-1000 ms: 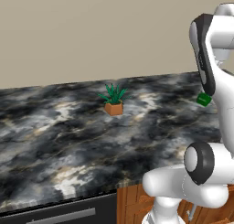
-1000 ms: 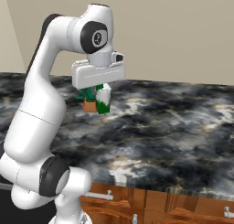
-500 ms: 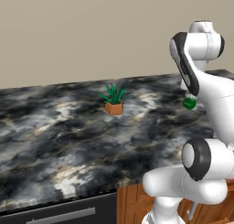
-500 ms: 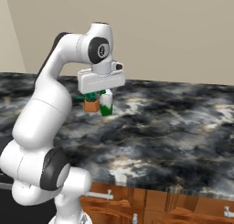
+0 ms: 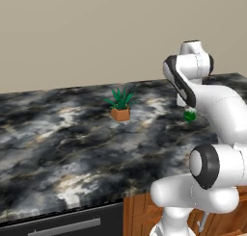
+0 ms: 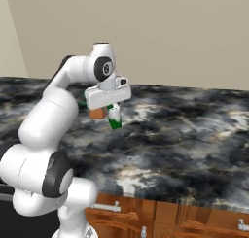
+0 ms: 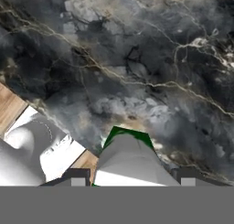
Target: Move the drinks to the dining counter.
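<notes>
1. Since a second ago, the arm is being swung inward over the counter: in the left base view the green bottle point(image 5: 189, 115), earlier at the right edge of the picture, is now being carried well inside it, lower and nearer the plant.
2. In the right base view the hand is now being seen further right and lower than before, with the bottle point(image 6: 115, 117) hanging beneath it.
3. The gripper point(image 6: 114, 116) is being kept clamped on the green bottle; the fingers point(image 7: 76, 176) are being seen pressed at either side of the bottle's pale upper part in the hand view.
4. The bottle point(image 7: 129, 153) is being held upright-to-tilted, green base pointing down, above the black marble dining counter point(image 5: 58, 148); whether its base is touching the top cannot be told.
5. A small potted plant point(image 5: 120, 105), green leaves in an orange-brown pot, is standing on the counter, to the left of the bottle in the left base view and apart from it.
6. In the right base view the plant's pot point(image 6: 97, 113) is being partly hidden behind the hand.
7. Wooden cabinets point(image 6: 194, 220) with metal handles are being seen under the counter's front edge.
8. A plain beige wall point(image 5: 96, 32) is standing behind the counter.
</notes>
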You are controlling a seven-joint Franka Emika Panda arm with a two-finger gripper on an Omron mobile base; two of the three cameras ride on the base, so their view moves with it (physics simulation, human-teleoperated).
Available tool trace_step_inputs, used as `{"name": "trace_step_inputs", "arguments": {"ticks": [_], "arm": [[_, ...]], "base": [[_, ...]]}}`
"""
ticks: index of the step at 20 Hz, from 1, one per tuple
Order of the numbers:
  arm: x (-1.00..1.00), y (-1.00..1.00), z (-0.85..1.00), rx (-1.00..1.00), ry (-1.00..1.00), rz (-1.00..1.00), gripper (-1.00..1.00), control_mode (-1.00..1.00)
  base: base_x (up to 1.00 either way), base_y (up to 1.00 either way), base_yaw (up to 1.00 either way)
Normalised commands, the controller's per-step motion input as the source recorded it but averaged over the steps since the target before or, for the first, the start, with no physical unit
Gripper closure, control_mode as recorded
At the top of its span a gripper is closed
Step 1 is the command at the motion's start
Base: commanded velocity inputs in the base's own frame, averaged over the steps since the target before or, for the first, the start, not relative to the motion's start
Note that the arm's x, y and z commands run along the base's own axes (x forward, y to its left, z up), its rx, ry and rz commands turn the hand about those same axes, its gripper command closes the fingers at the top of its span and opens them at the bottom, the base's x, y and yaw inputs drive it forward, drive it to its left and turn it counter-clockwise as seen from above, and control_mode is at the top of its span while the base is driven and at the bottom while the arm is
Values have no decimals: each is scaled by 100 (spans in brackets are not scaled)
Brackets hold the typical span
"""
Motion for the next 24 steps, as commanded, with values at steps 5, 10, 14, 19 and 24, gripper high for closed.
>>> {"name": "trace_step_inputs", "arguments": {"ticks": [5, 10, 14, 19, 24], "arm": [[34, 9, -48, -3, -1, 0, 100, -100], [17, 0, -50, 0, 0, 0, 100, -100], [14, 0, -49, 0, 0, 0, 100, -100], [14, 0, -39, 0, 0, 0, 100, -100], [12, 0, -19, 0, 0, 0, 100, -100]], "base": [[0, 0, 0], [0, 0, 0], [0, 0, 0], [0, 0, 0], [0, 0, 0]]}}
